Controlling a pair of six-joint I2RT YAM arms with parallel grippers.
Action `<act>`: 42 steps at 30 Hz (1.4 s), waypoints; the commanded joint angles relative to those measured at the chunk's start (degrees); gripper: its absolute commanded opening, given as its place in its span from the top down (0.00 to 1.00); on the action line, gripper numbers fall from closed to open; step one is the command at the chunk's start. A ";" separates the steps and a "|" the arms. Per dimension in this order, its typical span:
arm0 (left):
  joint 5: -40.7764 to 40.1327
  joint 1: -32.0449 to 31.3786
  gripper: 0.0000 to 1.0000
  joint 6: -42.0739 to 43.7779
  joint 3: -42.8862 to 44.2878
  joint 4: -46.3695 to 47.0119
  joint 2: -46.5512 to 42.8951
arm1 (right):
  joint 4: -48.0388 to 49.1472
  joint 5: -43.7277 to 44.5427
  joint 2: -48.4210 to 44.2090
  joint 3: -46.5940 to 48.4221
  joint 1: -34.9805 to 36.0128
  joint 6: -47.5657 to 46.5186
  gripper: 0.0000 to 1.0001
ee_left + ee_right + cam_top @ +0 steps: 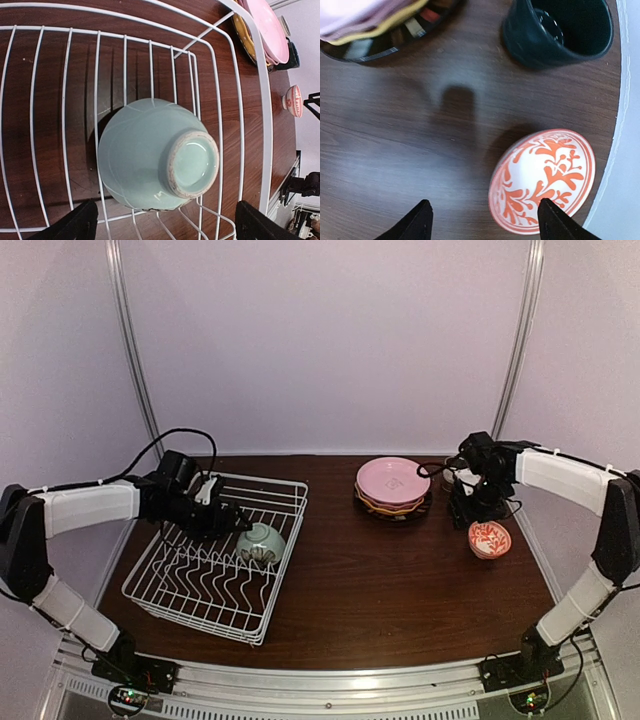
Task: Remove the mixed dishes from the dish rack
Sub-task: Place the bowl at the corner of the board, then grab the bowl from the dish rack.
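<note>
Rail (330,681), dish rack (215,562), wood table (400,585), pale walls (330,340)

Ahead of the left gripper (167,222), a pale green bowl (150,155) lies in the white wire rack (265,125). Beside the right gripper (485,220) sits a white bowl (542,180) with an orange-red leafy pattern. Beyond it are a dark green cup (557,30) and pink plates (392,480) stacked over yellow, on the dark brown table (395,125).

A dark wooden table (400,580) stands before plain pale lilac walls (320,340).

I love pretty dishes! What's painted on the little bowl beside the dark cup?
The bowl has orange-red leafy branches on white; right wrist view.
</note>
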 commanded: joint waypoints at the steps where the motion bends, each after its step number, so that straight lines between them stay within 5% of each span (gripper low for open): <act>1: 2.06 1.42 0.03 -1.14 0.04 2.60 2.26 | -0.11 -3.15 -2.72 4.97 4.73 2.09 0.22; 15: 8.37 3.54 0.03 0.32 -0.19 4.77 6.95 | 15.71 -17.84 -1.30 10.64 18.84 15.51 0.20; 32: 11.02 0.84 0.17 0.56 1.73 5.84 10.34 | 36.34 -27.18 13.45 15.19 28.88 29.14 0.20; 42: 6.87 0.84 0.08 -0.02 2.50 3.30 11.83 | 40.76 -28.02 21.76 20.64 31.26 33.97 0.21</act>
